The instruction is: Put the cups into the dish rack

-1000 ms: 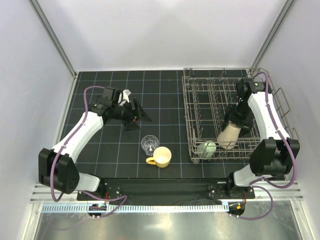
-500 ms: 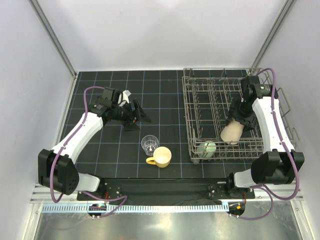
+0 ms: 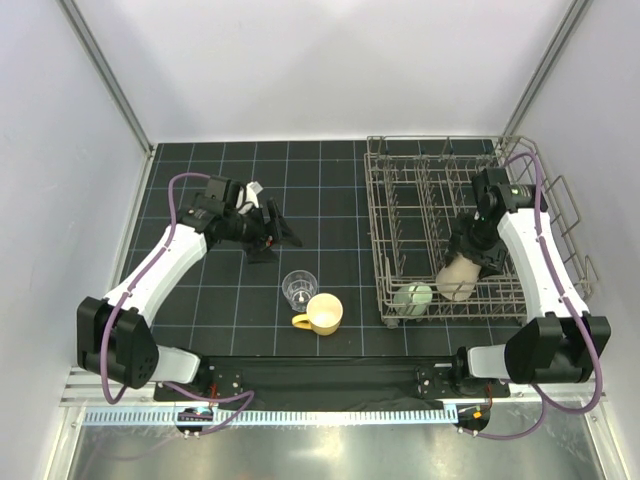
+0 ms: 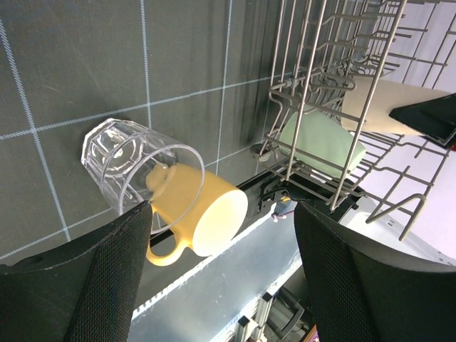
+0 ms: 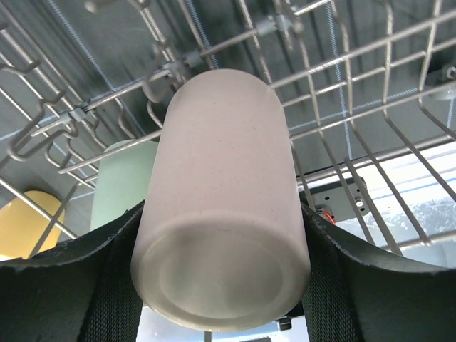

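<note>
My right gripper (image 3: 470,252) is shut on the tan tumbler (image 3: 457,276), holding it tilted inside the grey wire dish rack (image 3: 400,175), near its front right; it fills the right wrist view (image 5: 224,192). A pale green cup (image 3: 414,297) lies in the rack's front, just left of the tumbler. A clear glass (image 3: 298,287) and a yellow mug with handle (image 3: 321,314) stand on the mat left of the rack. My left gripper (image 3: 283,230) is open and empty, above the mat behind the glass. The light blue cup is out of view.
The dark gridded mat (image 3: 330,200) covers the table. White walls stand on three sides. The rack's upright tines (image 3: 425,195) fill its back half. A metal rail (image 3: 330,415) runs along the near edge.
My right gripper has kept the tan tumbler in about the same place in the rack, close to the pale green cup. The left arm has hardly moved.
</note>
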